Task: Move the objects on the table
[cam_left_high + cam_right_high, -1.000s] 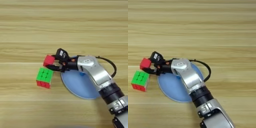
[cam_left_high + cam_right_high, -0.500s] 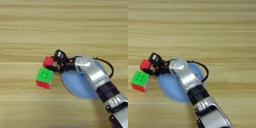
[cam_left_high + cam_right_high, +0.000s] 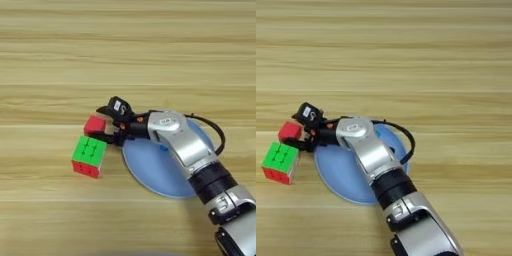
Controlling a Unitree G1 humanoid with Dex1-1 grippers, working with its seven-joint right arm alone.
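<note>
A small red cube (image 3: 94, 125) lies on the wooden table (image 3: 125, 45), left of centre. My right gripper (image 3: 102, 123) reaches in from the right, one black finger (image 3: 106, 109) behind the cube and the other in front, open at its right part. The silver forearm (image 3: 180, 142) crosses over a large round light-blue plate (image 3: 150, 170) that lies flat to the right of the cube. In the right eye view the red cube (image 3: 290, 132) is near the left edge, with the gripper (image 3: 299, 134) at it and the plate (image 3: 338, 172) beneath the arm.
A colour-tiled puzzle cube (image 3: 89, 156) with a green top and a red front stands just in front of the red cube, close to the lower finger. A black cable (image 3: 215, 135) loops off the forearm over the plate's right rim.
Gripper and red cube have shifted slightly left together, towards the puzzle cube. The puzzle cube and the plate have stayed put.
</note>
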